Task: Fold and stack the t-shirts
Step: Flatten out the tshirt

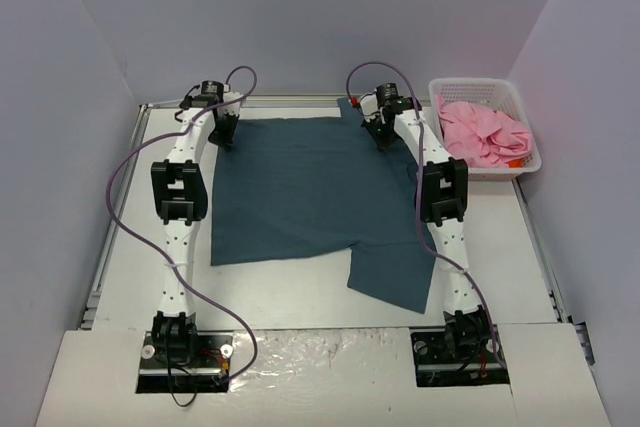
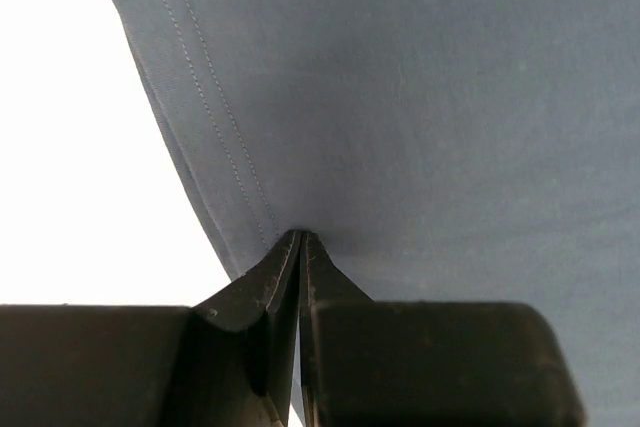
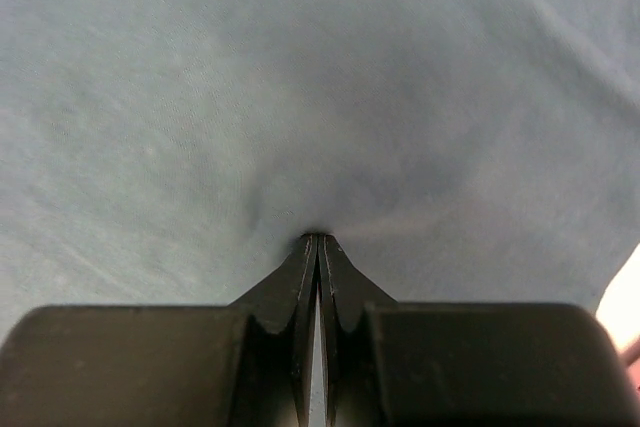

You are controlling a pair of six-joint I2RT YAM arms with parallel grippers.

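Observation:
The dark teal-blue t-shirt (image 1: 310,197) lies spread flat on the white table, with one sleeve reaching toward the front right. My left gripper (image 1: 225,137) is at its far left corner. In the left wrist view that gripper (image 2: 300,235) is shut, pinching the cloth (image 2: 420,97) just inside the stitched hem (image 2: 215,117). My right gripper (image 1: 380,137) is at the shirt's far right edge. In the right wrist view it (image 3: 318,237) is shut on a small pucker of the cloth (image 3: 300,77). The pink t-shirt (image 1: 485,132) lies crumpled in the basket.
A white lattice basket (image 1: 480,85) stands at the table's far right, beside the right arm. Bare white tabletop (image 1: 290,292) shows in front of the shirt and along its left side. Grey walls close in the far side and both flanks.

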